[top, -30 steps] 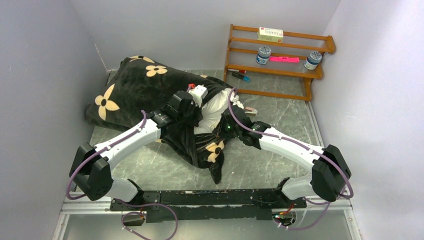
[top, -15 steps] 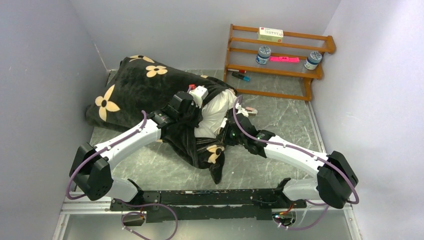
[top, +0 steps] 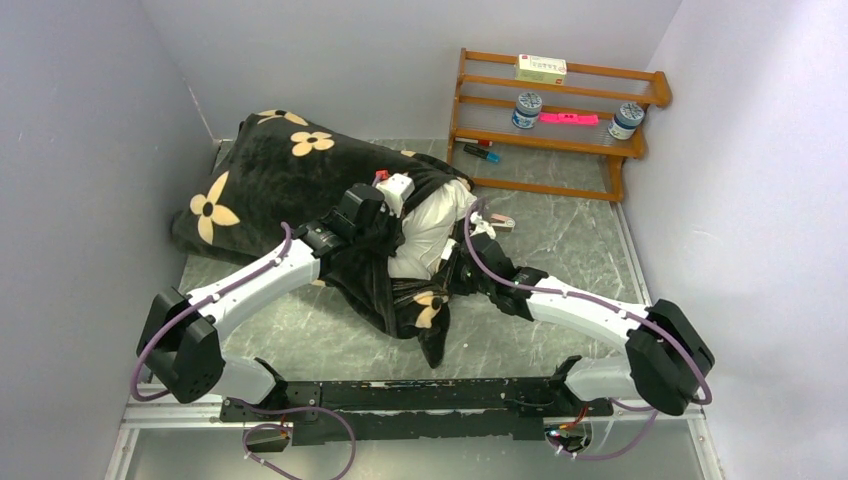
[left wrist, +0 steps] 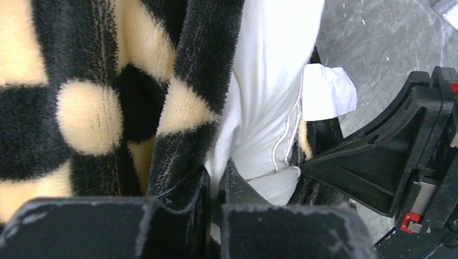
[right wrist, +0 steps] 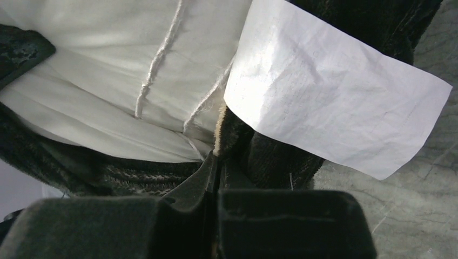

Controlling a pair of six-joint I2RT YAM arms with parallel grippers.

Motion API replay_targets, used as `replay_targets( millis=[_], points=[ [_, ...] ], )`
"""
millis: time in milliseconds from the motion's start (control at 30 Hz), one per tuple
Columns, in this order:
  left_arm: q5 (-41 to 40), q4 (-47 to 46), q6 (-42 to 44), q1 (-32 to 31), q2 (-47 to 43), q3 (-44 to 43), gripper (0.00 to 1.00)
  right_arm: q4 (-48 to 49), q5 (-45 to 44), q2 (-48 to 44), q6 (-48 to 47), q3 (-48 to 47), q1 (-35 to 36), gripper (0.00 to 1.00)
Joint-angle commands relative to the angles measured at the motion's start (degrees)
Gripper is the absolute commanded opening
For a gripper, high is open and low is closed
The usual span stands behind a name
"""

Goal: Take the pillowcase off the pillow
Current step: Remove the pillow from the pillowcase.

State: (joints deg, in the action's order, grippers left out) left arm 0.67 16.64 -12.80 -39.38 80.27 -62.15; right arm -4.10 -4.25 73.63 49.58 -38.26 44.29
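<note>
Firmly, left jaws pinch the pillow (left wrist: 270,108); right jaws pinch the pillowcase (right wrist: 275,156) edge.

White arm links (top: 262,280), black joints (top: 190,355), purple cables (top: 140,362), black blocky fingers (left wrist: 81,229).

Soft, even light falls from above in the overhead view. The white pillow (top: 430,225) is the brightest patch, close to washed out, and few creases are readable. Left of the pillow, the black pillowcase (top: 270,175) swallows light and its folds merge into flat dark. Faint, soft-edged shadows lie on the table (top: 570,235) right of the pillow, under the arm. The walls behind the pillow carry a lilac cast. In both wrist views the pillow is sharp and bright, while the left hand (left wrist: 215,186) and right hand (right wrist: 217,172) below it are dark and blurred. A paper label (right wrist: 335,108) beside the pillow's seam glares white.
</note>
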Motion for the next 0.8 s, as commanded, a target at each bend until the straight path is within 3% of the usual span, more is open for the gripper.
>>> replay_targets(
  millis=[0, 167, 200, 333, 467, 500, 600, 767],
  points=[
    [-6.12, -1.58, 2.94, 3.8, -4.24, 0.24, 0.05, -18.99, -2.19, -1.47, -10.21, 3.57, -1.63, 0.0],
    [-0.5, -3.03, 3.14, 3.65, -3.2, 0.49, 0.05, -10.95, 5.92, -8.65, -20.18, 0.24, -1.53, 0.0],
    [-0.08, -2.95, 3.13, 3.61, -3.01, 0.4, 0.05, -9.66, 7.16, -9.91, -23.74, -0.36, -1.56, 0.05],
    [0.1, -3.55, 3.81, 3.26, -3.33, 0.74, 0.05, -7.46, 12.1, -13.91, -38.5, -2.96, -1.58, 0.31],
    [0.64, -3.44, 4.26, 2.99, -3.04, 0.58, 0.05, -8.57, 15.01, -14.68, -49.7, -7.34, -1.53, 0.73],
    [0.65, -3.3, 4.35, 2.91, -2.95, 0.54, 0.05, -8.71, 17.01, -14.35, -52.13, -8.33, -1.58, 0.77],
    [0.38, -3.24, 4.57, 2.83, -2.84, 0.55, 0.05, -9.6, 24.59, -12.92, -62.46, -10.36, -1.5, 0.82],
    [-0.49, -2.85, 5.19, 2.73, -2.97, 0.38, 0.05, -13.32, 28.92, -8.93, -71.5, -16.21, -1.49, 0.85]
  ],
)
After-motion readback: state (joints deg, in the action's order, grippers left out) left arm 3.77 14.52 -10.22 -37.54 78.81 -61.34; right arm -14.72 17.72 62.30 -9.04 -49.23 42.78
